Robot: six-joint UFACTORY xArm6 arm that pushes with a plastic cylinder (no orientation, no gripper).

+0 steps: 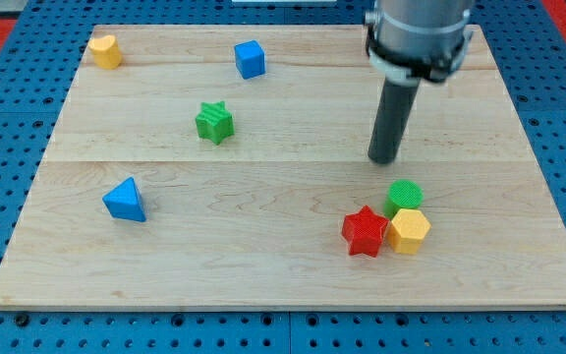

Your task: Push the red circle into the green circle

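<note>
My tip (385, 159) stands on the desk (263, 265), just above the green circle (403, 194) towards the view's top, apart from it and touching no block. I carry no hand, only this rod, so nothing spreads or pinches. Standing there, the tip looks badly placed to drive anything red upward into the green circle; it would need to come round below. No red circle shows. The only red block is a red star (365, 231), ridged and five-pointed, just below-left of the green circle and touching a yellow hexagon (409, 231). Further off are a green star (214, 122), blue cube (250, 59), blue triangle (125, 200) and yellow block (105, 50)
</note>
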